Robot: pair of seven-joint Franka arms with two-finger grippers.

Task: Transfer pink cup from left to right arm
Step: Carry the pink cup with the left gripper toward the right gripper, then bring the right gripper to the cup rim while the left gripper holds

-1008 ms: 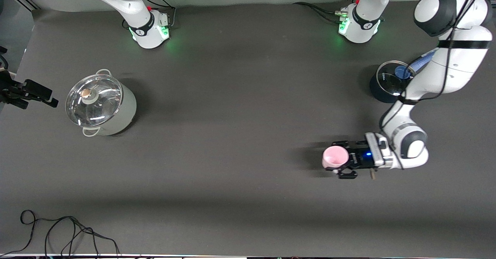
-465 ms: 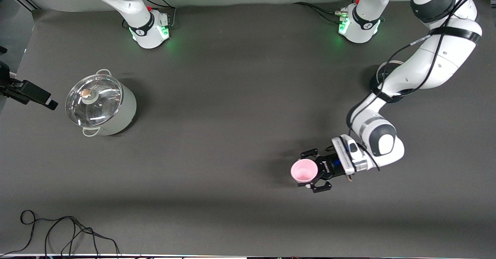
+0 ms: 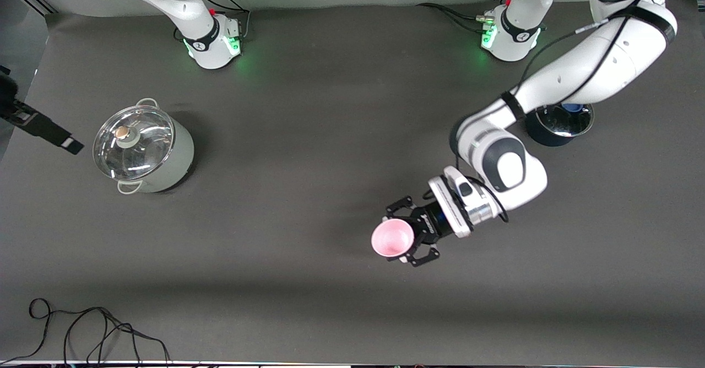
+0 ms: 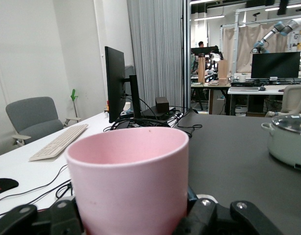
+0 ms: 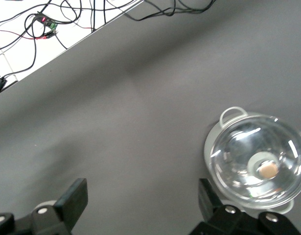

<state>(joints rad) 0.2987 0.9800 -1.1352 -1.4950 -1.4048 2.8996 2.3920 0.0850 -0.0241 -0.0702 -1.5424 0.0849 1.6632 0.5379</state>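
Note:
The pink cup (image 3: 392, 237) is held in my left gripper (image 3: 406, 235), whose black claw fingers are shut around its lower body. It hangs over the bare mat near the middle of the table, its open mouth showing in the front view. In the left wrist view the cup (image 4: 130, 181) fills the space between the claw fingers (image 4: 248, 218). My right gripper (image 3: 63, 141) is over the table's edge at the right arm's end, beside the steel pot. In the right wrist view it (image 5: 143, 198) is open and empty, with flat fingers (image 5: 76, 197) wide apart.
A steel pot with a glass lid (image 3: 142, 147) stands toward the right arm's end; it also shows in the right wrist view (image 5: 255, 166). A dark pot with a blue-knobbed lid (image 3: 559, 123) sits partly under the left arm. Black cables (image 3: 93, 329) lie at the near edge.
The left arm has swung the pink cup from near its own end toward the table's middle. The dark pot is still partly covered. The right gripper has shifted slightly at the table's edge.

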